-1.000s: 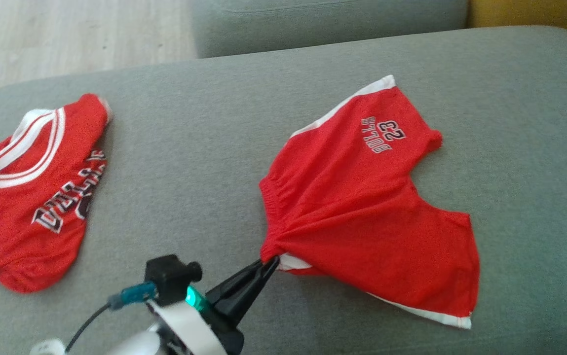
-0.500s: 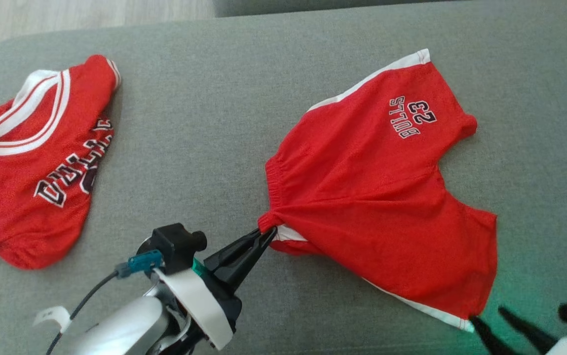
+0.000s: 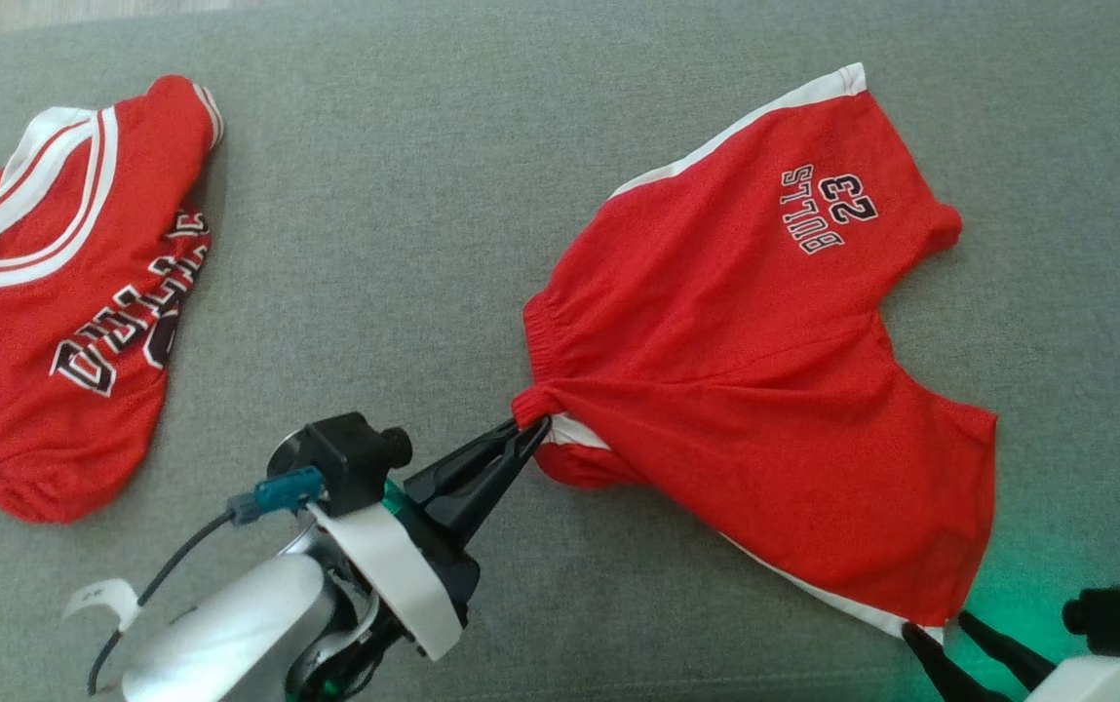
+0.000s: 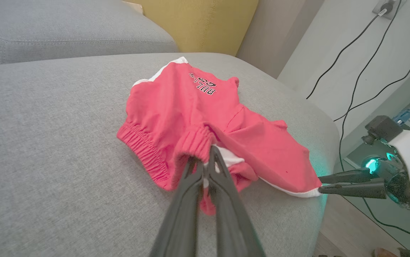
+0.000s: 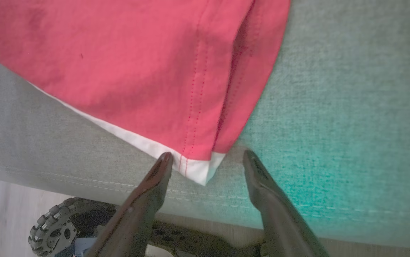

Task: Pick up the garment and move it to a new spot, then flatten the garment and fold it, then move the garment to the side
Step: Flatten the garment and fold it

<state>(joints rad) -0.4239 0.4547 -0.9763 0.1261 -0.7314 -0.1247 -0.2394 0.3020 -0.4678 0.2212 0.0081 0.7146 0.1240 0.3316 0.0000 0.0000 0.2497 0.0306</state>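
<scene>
Since a second ago, we see that the right tool (image 3: 935, 624) has arrived at the near corner of the red fabric basketball shorts (image 3: 745, 370). Its two fingers stand spread wide, one on either side of the white-trimmed hem corner, gripping nothing. Beyond it, we note the left tool (image 3: 528, 429) pinched tight on the gathered elastic waistband. We find the shorts lying spread on the grey upholstered sofa cushion (image 3: 404, 244), lettering up. Farther left, well apart, lies a red mesh jersey with white trim (image 3: 43, 322).
</scene>
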